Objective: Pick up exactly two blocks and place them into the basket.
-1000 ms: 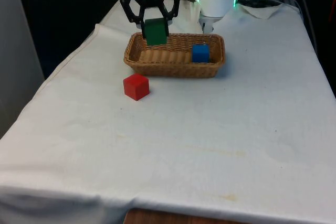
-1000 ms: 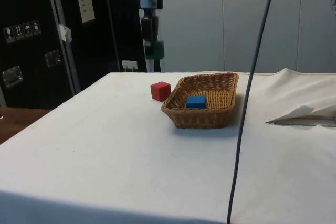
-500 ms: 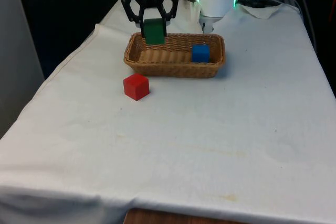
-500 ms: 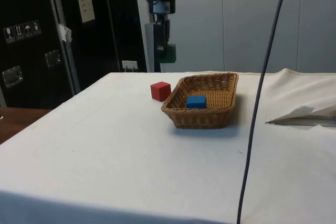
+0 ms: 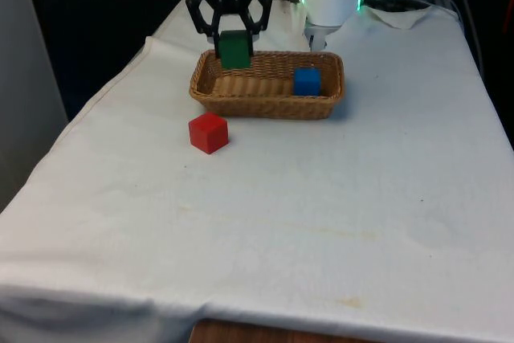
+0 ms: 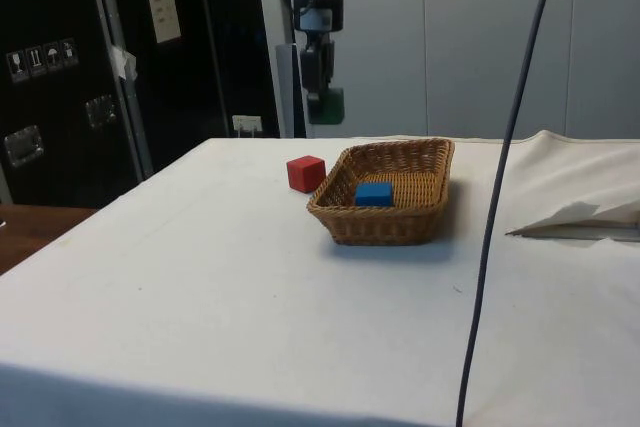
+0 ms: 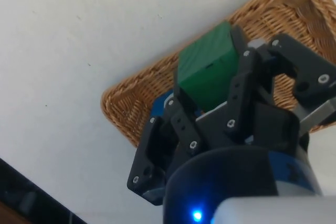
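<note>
The gripper [image 5: 234, 36] holds the green block [image 5: 234, 49] clamped between its fingers, and over the last second it has carried that block sideways and a little toward the far side of the table. In the side view the gripper [image 6: 322, 97] has travelled from above the bare cloth beside the red block [image 6: 306, 173] to a spot over the far end of the basket [image 6: 410, 228]. The wrist view agrees: the green block [image 7: 206, 70] hangs with wicker directly below it.

This looks like the end of the carry; the block is still high above the basket, so lowering or releasing remains.

Counting: three blocks in all. One blue block [image 5: 306, 81] lies inside the basket, below and to one side of the gripper. One green block is in the fingers. One red block [image 5: 209, 132] sits on the cloth outside the basket, below the gripper and nearer the front camera. There is one basket [image 5: 209, 90]. Once the green one drops in, the count of two should be met, and the red one stays put.
</note>
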{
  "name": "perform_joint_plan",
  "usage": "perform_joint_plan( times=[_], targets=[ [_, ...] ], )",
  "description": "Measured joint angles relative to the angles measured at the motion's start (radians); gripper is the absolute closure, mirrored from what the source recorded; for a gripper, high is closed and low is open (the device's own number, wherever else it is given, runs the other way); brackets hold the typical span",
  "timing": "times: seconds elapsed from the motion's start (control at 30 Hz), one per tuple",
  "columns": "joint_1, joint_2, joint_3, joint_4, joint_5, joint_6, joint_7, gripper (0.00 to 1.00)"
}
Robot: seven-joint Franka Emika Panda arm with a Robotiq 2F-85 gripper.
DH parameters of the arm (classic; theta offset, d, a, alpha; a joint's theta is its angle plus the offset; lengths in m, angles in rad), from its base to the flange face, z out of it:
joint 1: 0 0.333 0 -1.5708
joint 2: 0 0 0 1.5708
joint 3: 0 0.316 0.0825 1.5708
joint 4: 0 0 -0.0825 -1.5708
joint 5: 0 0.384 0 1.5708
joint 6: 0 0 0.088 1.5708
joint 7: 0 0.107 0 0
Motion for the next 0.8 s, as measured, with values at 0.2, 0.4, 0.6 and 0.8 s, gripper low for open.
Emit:
perform_joint_plan(
  times=[0.2,0.4,0.6,0.8],
  targets=[
    [0.000,0.000,-0.001,-0.018,0.000,0.023,0.022,0.99],
    [0.000,0.000,-0.002,-0.048,0.000,0.060,0.042,0.99],
    [0.000,0.000,-0.003,-0.072,0.000,0.091,0.056,0.99],
    [0.000,-0.003,-0.005,-0.099,0.000,0.123,0.071,0.99]
  ],
)
